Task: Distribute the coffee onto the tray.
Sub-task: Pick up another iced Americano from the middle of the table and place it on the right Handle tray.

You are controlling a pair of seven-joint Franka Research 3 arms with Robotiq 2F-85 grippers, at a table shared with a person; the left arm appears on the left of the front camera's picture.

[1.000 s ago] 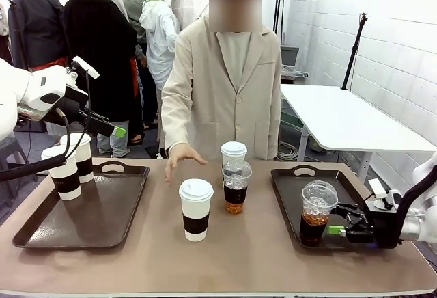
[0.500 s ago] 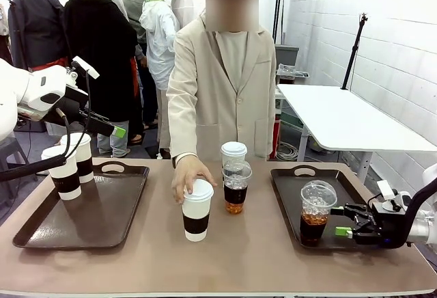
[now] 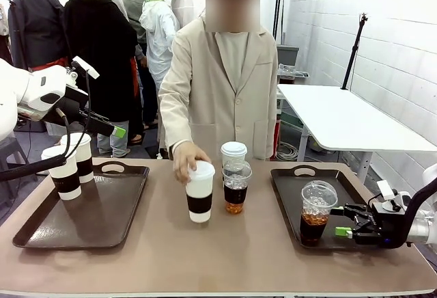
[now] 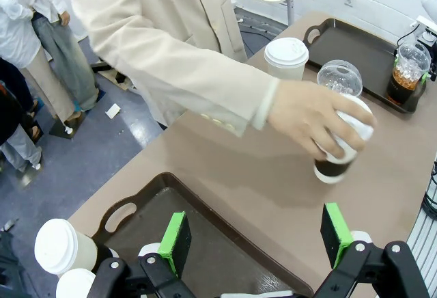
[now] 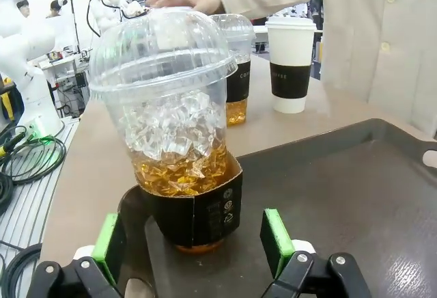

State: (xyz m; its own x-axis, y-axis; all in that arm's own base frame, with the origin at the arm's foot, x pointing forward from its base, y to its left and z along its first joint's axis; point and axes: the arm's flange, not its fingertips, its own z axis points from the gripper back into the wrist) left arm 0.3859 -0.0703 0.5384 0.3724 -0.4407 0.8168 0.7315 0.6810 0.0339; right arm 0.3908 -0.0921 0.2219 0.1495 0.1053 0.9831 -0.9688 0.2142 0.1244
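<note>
"COFFEE" in small letters, on the dark-sleeved paper cup (image 5: 290, 62)

My left gripper (image 4: 256, 240) hangs high on my left side, fingers wide apart. My right gripper (image 3: 343, 220) lies low and level, fingers spread too.

The person's hand (image 4: 311, 117) covers much of the white lid (image 4: 363, 126) of the brown-sleeved white paper cup (image 4: 336, 165).
</note>
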